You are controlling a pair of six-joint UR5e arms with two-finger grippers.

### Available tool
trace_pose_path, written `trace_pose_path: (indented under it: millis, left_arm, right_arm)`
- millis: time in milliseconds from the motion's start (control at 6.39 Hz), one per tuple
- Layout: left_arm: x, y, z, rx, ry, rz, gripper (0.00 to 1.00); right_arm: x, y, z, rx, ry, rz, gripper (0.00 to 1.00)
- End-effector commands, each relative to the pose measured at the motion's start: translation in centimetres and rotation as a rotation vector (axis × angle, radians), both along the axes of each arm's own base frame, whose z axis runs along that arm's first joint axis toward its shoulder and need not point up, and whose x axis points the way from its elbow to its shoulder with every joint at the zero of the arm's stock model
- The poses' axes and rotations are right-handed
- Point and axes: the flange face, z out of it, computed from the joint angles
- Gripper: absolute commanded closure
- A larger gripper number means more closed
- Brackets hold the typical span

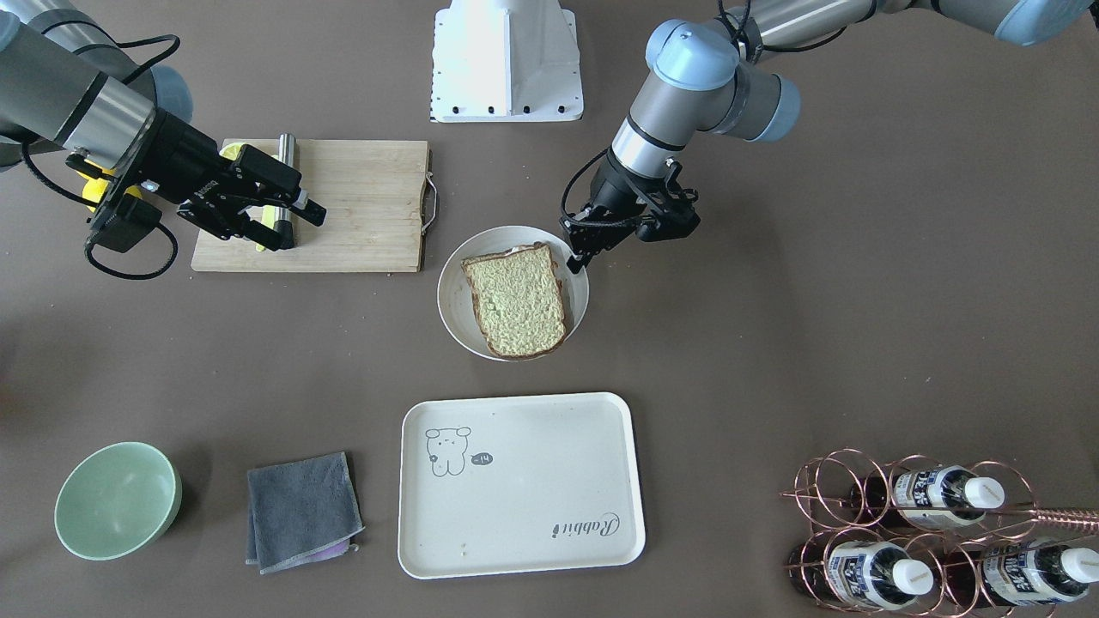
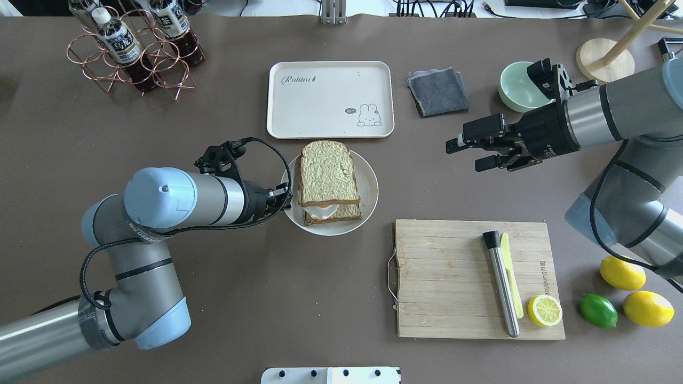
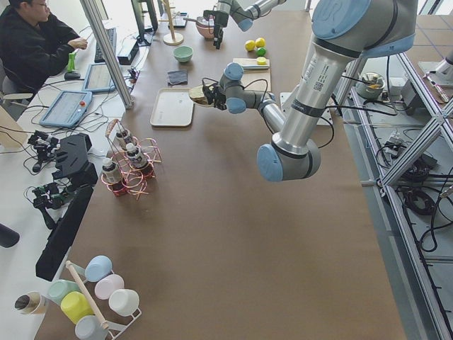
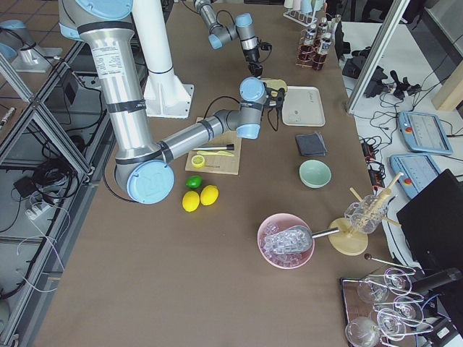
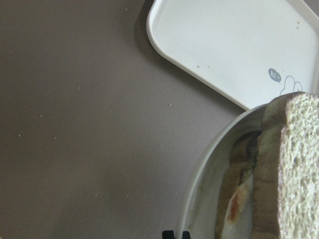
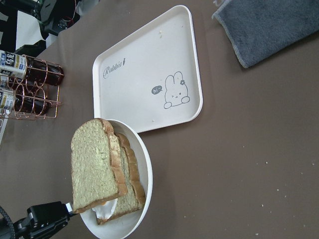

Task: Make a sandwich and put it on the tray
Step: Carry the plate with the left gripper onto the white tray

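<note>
Finds the sandwich (image 2: 326, 176) stacked, with white egg (image 2: 320, 212) showing in the middle layer, on the plate (image 2: 369, 186) at mid-table. Not yet on the tray (image 2: 320, 101), just beyond it toward the far edge.

Appears to pinch the plate's rim in the left pincer (image 1: 575, 257), with jaws nearly together, probably to carry or tip plate and food across as one load.

Holds the right pincer (image 2: 463, 156) spread and empty, raised toward the table's right edge, likely to leave the route clear.

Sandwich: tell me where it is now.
Overhead view, table centre: the sandwich sits on the round white plate, beside the tray, left gripper at the plate's left rim.
</note>
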Motion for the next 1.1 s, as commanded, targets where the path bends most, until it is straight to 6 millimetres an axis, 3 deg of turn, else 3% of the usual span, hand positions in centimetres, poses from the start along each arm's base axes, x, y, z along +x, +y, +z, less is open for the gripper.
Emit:
trace_pose_path:
  millis: [0, 157, 313, 626, 939]
  left_arm:
    - [1.2, -6.6, 0.4, -0.067, -0.038, -0.084, 1.0]
    - [1.6, -10.0, 1.4, -0.084, -0.061, -0.118, 1.0]
    - [1.8, -11.4, 2.2, -0.088, -0.055, -0.144, 1.0]
    - [2.7, -13.1, 2.1, -0.103, -0.052, -0.194, 1.0]
    - [3.4, -13.3, 2.7, -0.112, -0.066, -0.19, 1.0]
  right_arm:
    - [0.8, -1.3, 0.3, -0.006, 0.007, 0.04, 0.0]
    - [0.9, -1.5, 0.0, -0.008, 0.003, 0.046, 0.0]
    - [1.1, -1.8, -0.2, -0.01, 0.001, 0.054, 0.0]
    - [0.8, -2.8, -0.1, -0.015, 0.009, 0.086, 0.0]
    - [0.6, -3.4, -0.4, -0.023, 0.021, 0.093, 0.0]
